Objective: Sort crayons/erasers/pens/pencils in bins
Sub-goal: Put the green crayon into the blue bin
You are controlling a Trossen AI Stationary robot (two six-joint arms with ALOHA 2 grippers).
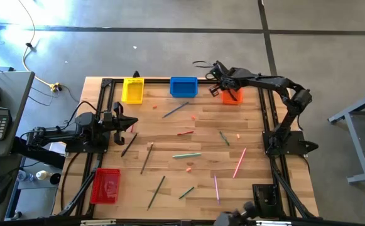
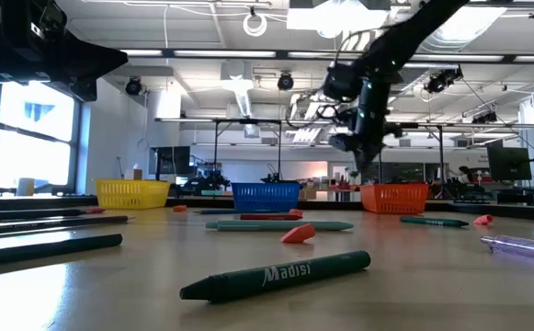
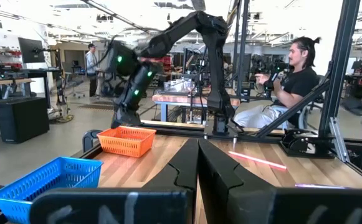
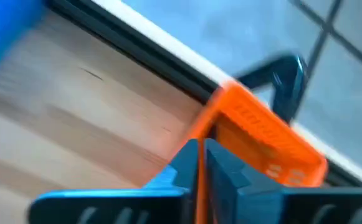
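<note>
High view: right gripper [image 1: 218, 90], fingers together and empty, hangs beside the orange bin [image 1: 232, 96]; nearest stray is the small eraser [image 1: 193, 117], lying toward the table's centre; left gripper [image 1: 127, 123] waits closed, farther away.

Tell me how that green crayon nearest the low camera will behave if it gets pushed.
The green crayon looks round-bodied and lies flat, so it would probably roll sideways. It seems rigid, likely sliding rather than bending. Its tapered tip suggests it may curve when rolling.
</note>
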